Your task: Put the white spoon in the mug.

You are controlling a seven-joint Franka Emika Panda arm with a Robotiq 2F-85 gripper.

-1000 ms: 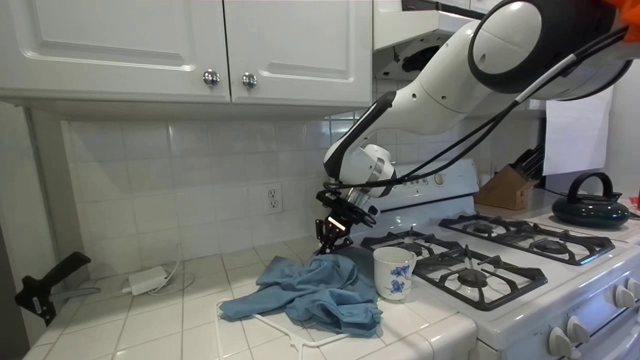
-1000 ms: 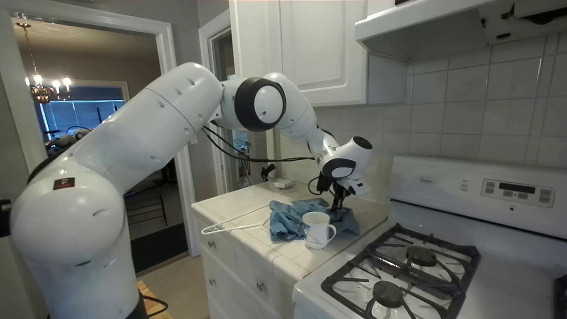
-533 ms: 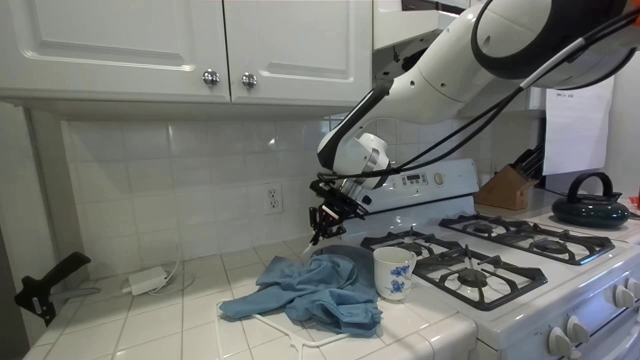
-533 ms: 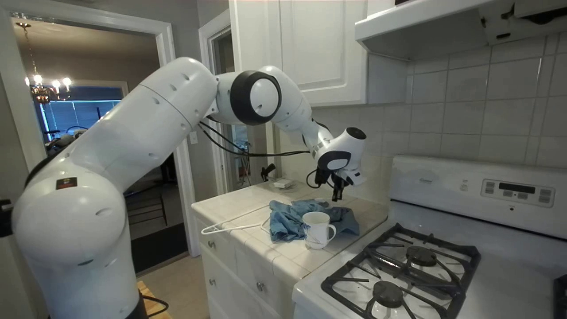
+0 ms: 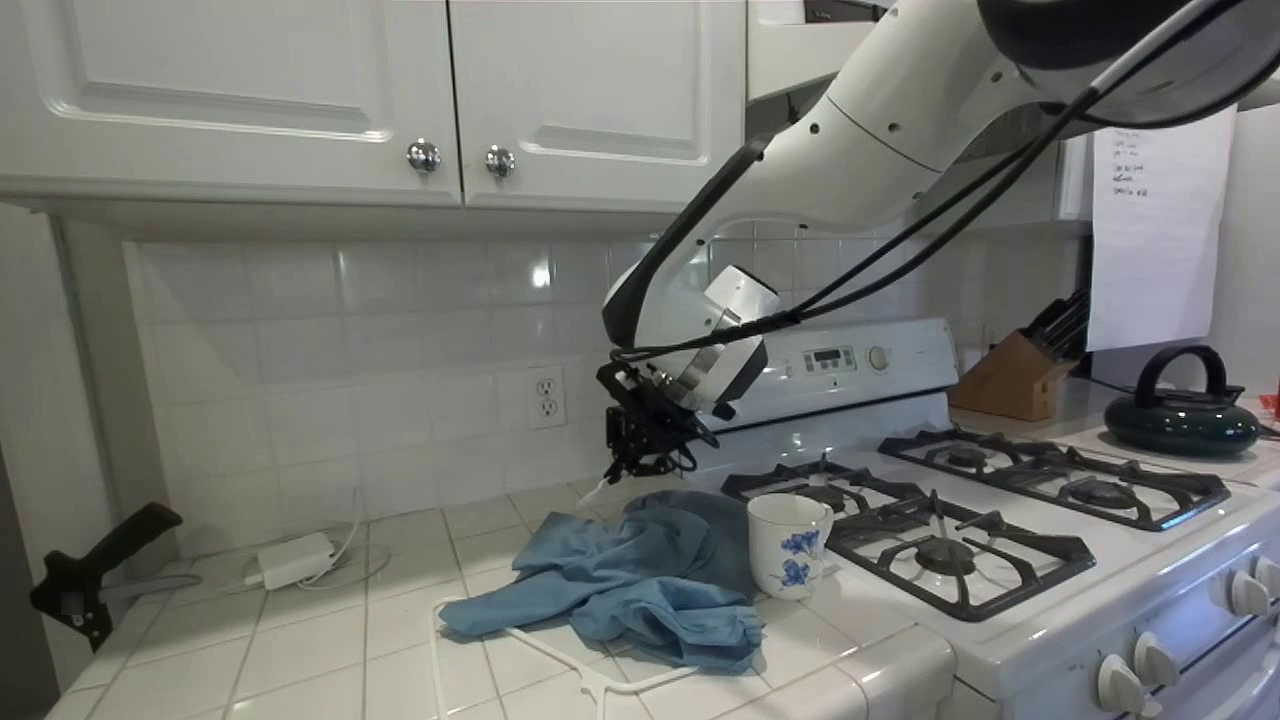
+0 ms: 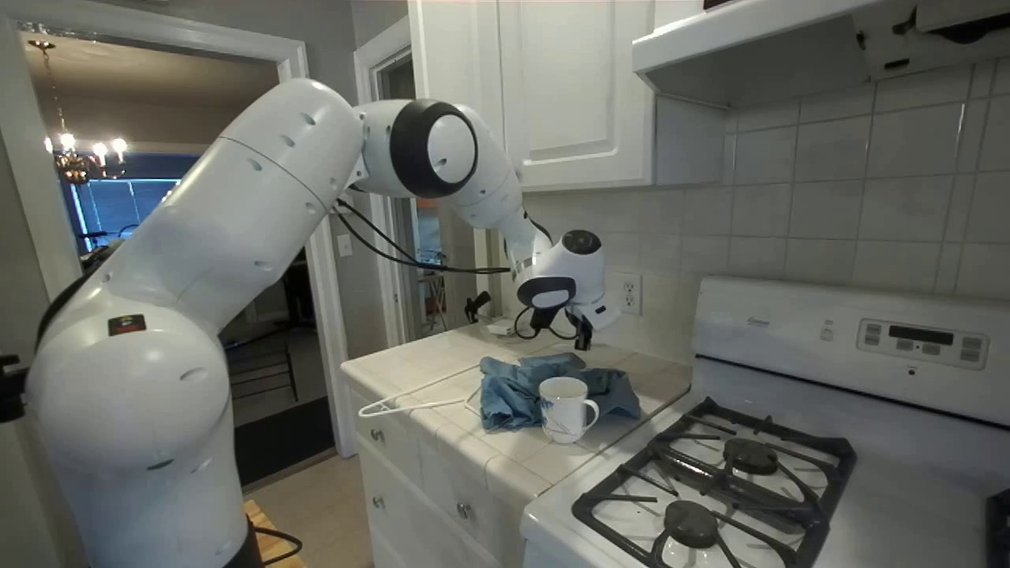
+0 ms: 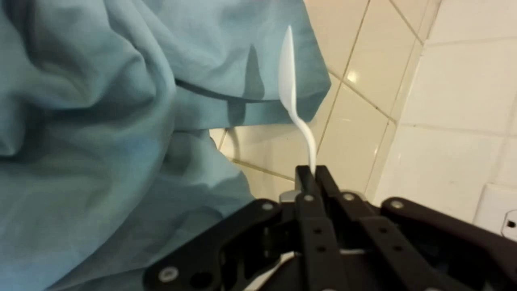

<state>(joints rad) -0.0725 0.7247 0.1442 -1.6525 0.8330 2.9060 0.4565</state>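
In the wrist view, the black two-fingered gripper [image 7: 313, 171] is pressed narrow, and it holds between its tips the thin, bent handle of a smooth white spoon [image 7: 287, 76]; the bowl of this spoon points away from the gripper, above a crumpled blue cloth [image 7: 121, 121] of fabric, on which lies a dark shadow of the same shape; here the spoon is seen best; beside the cloth are the shiny cream tiles of the counter [image 7: 351, 129], and at the right edge, a part of a white wall outlet [image 7: 511, 224].

In an exterior view, only a small white end of the spoon comes out under the tilted gripper, above the cloth's rear part; but here is seen what the wrist view leaves out: the small white ceramic mug [image 5: 775, 550] with blue flowers, upright on the counter, just beside the cloth and near the white gas stove [image 5: 1120, 560]; the spoon is outside the mug and apart from it; the dark round kettle [image 5: 1180, 425] and the brown wooden knife block [image 5: 1010, 375] appear in this view alone.

In an exterior view, the looped handle [image 6: 592, 414] of the mug is clear, while its flowers show only in part; the gripper is small and dark there, and the spoon I cannot make out; this view alone gives a lit chandelier [image 6: 77, 167] behind a doorway.
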